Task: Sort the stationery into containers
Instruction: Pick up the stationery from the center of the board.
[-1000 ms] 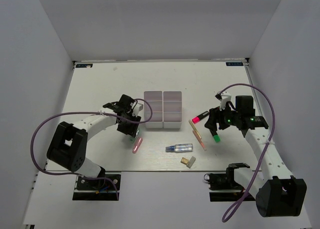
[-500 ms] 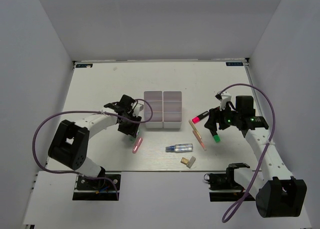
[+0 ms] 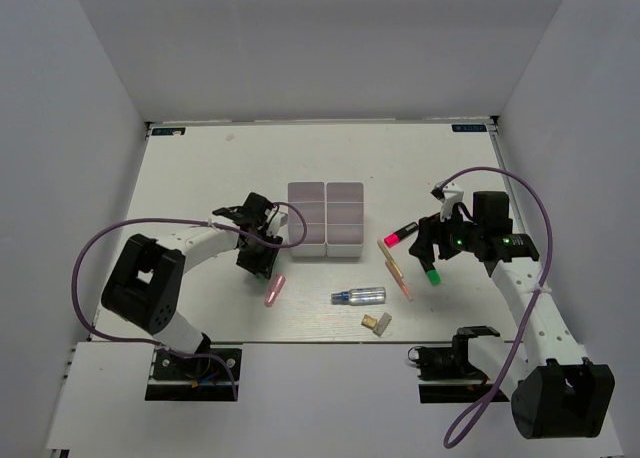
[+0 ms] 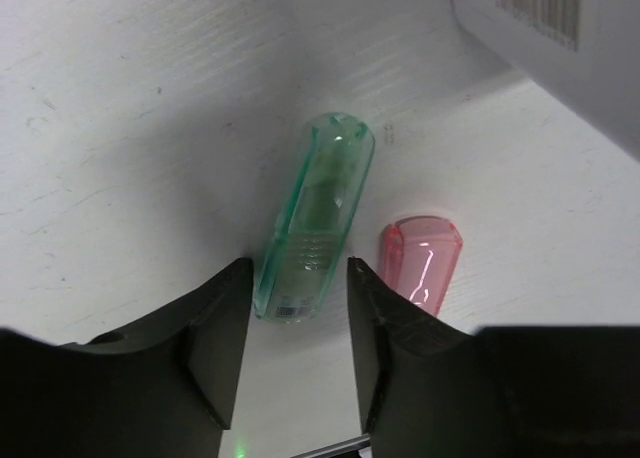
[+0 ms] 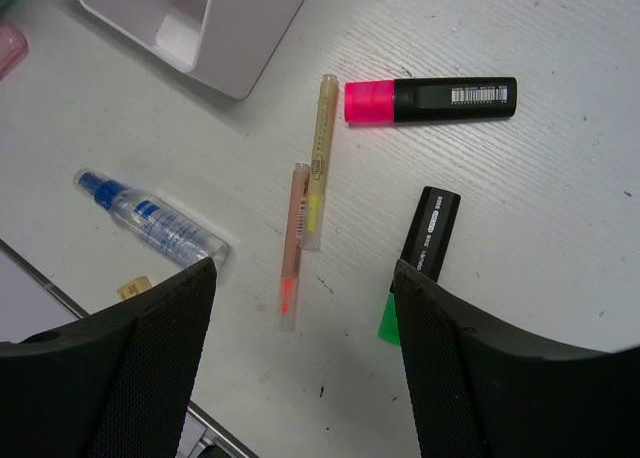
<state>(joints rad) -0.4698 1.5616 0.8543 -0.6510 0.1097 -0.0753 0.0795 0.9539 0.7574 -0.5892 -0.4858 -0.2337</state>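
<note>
Top: my left gripper [image 3: 258, 266] sits just left of the two white three-compartment plastic trays [image 3: 325, 218], right gripper [image 3: 428, 256] well to their right.

Left wrist: jaws straddle the translucent green capsule [image 4: 315, 223] beside the tray; whether they pinch it, I cannot tell.

Right wrist: jaws spread wide above the green-capped black marker [image 5: 420, 263].

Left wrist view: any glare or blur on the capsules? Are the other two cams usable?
Left wrist: green capsule sharp, with small highlights on it and the pink capsule; left fingers dark and featureless. Right wrist: pink-capped marker crisp, barcode resolved; right fingers dark. Top external: table evenly lit, no hotspots.
</note>
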